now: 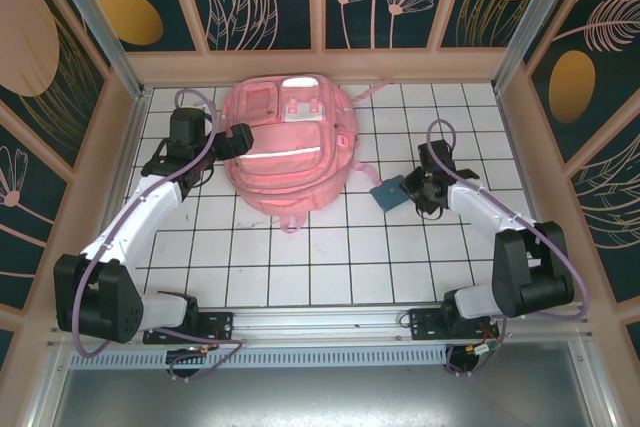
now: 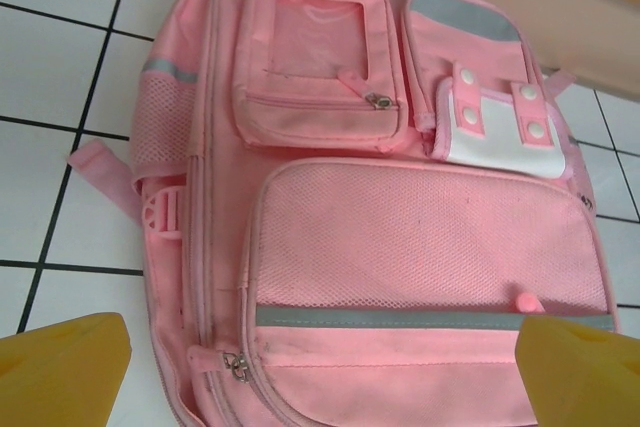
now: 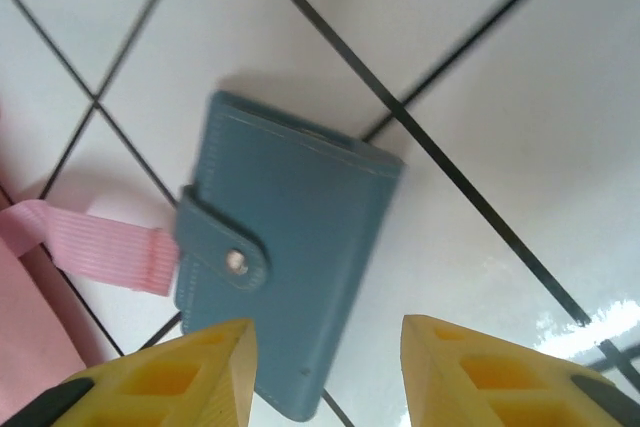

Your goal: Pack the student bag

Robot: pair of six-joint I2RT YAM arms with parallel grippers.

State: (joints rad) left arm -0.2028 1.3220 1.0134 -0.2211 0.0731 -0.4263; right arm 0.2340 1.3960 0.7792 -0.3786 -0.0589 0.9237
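The student bag (image 1: 288,147) is a large pink backpack lying flat at the back middle of the tiled table, front pockets up, with a pale stripe across it. My left gripper (image 1: 222,142) sits at the bag's left edge. In the left wrist view its yellow fingers (image 2: 65,362) stand wide open above the bag (image 2: 400,237), holding nothing. A blue snap wallet (image 1: 387,192) lies right of the bag. My right gripper (image 1: 410,192) hovers beside it. In the right wrist view the jaws (image 3: 325,367) are apart over the wallet's (image 3: 290,247) near corner, not closed on it.
A pink strap end (image 3: 100,242) lies against the wallet's left edge. Wooden walls (image 1: 320,65) close in the table at the back and both sides. Bare white tiles (image 1: 330,257) stretch between the bag and the arm bases.
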